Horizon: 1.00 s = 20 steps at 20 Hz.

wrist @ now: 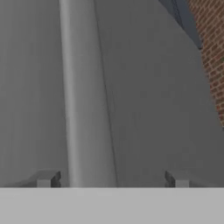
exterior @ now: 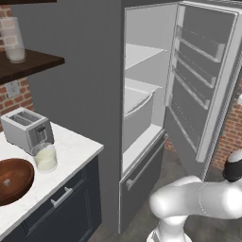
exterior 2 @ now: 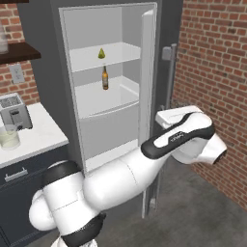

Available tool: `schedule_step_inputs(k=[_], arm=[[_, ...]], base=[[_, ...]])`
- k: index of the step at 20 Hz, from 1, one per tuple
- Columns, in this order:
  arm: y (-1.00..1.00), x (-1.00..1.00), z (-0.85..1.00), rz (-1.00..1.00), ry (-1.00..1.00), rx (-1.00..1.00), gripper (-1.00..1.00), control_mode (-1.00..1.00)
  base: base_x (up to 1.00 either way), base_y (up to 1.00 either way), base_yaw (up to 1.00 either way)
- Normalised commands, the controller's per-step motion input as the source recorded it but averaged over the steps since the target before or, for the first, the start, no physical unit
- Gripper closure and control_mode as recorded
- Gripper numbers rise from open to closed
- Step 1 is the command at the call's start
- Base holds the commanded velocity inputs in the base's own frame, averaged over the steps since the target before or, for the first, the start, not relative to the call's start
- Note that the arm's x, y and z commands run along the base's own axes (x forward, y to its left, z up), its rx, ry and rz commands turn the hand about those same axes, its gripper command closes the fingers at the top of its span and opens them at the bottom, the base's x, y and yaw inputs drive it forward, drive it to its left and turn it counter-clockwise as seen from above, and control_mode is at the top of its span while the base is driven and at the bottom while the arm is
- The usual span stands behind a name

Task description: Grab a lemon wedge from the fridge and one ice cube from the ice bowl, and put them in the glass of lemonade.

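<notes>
Dark grey fridge (exterior 2: 159, 29) is being seen with its one door swung wide open; pale shelves are being exposed inside. One lemon wedge (exterior 2: 102, 53) is being shown on the upper shelf, well back. One brown bottle (exterior 2: 104, 78) is being shown upright on the shelf below it, apart from the wedge.

In the hand view, the gripper (wrist: 113, 179) is being held spread wide at the door's outer face, with one fingertip (wrist: 43, 180) on either side of the single light-grey bar handle (wrist: 85, 96). The handle is lying between the tips nearer one of them, with visible gaps, so nothing is being gripped.

On the white marble counter (exterior: 78, 146), one glass of lemonade (exterior: 45, 157) is being shown just in front of one toaster (exterior: 26, 128), close to it. One ice bowl (exterior: 14, 178) of reddish-brown wood is being shown near the glass, with one ice cube (exterior: 7, 182) lying inside it. One tall frosted glass (exterior: 13, 40) is being shown on the dark wooden wall shelf (exterior: 33, 64) above the counter.
</notes>
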Motion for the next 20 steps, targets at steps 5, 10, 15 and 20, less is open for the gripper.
schedule_step_inputs(k=[5, 10, 15, 20], arm=[[-0.5, -0.67, 0.63, -0.06, -0.03, 0.08, -1.0, -1.0], [-0.06, -0.99, 0.66, 0.0, -0.02, 0.0, -1.0, -1.0], [0.1, -1.0, 0.61, -0.02, -0.04, -0.01, -1.0, -1.0], [0.46, -0.84, 0.54, -0.14, 0.0, -0.13, -1.0, -1.0]], base=[[0.0, 0.0, 0.0], [0.0, 0.0, 0.0], [0.0, 0.0, 0.0], [0.0, 0.0, 0.0]])
